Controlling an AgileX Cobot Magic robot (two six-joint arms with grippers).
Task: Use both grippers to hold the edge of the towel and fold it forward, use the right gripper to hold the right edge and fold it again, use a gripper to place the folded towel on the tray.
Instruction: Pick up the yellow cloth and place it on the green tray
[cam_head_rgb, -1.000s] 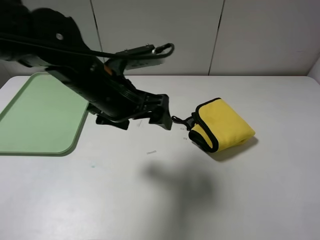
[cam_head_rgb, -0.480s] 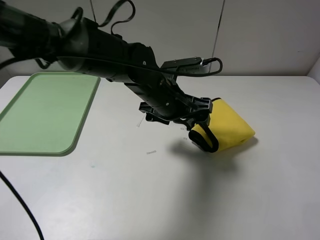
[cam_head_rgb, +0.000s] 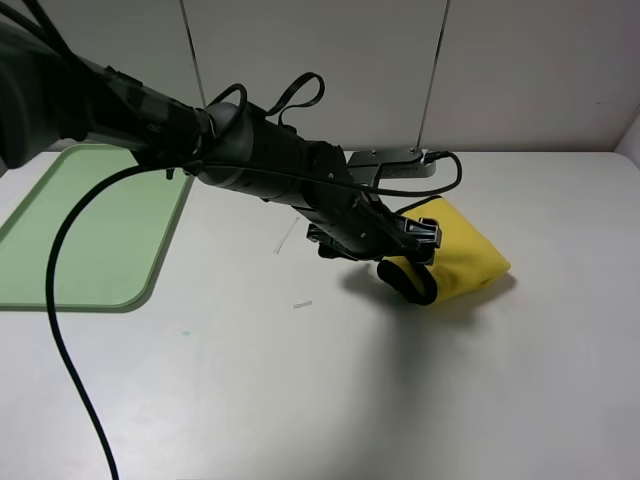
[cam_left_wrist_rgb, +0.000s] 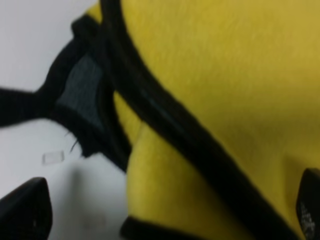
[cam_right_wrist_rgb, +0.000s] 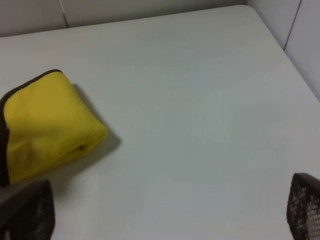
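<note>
the towel sits folded into a thick yellow bundle w/ black trim on the white counter, right of center in the exterior high view, well apart from the green tray at the far left. the trimmed edges face toward the tray side; the smooth yellow fold faces the other way. the left arm reaches across the middle & its end effector is right at the towel's near-left trimmed end, overlapping it from the high cam. in the left wrist view the towel fills most of the shot, black trim running diagonally over stacked yellow layers, w/ a dark fingertip at one lower corner and another at the opposite corner, so the left end effector is spread wide w/ the towel between the tips, not clenched on it; whether the pads touch the fabric can't be told. a black cable loops from the arm down over the counter. the right wrist view shows the towel off to one side on bare counter, w/ two dark fingertips far apart at the frame corners: the right end effector is released, holding nothing, well apart from the towel. a small pale scrap lies on the counter just ahead of the left arm.
</note>
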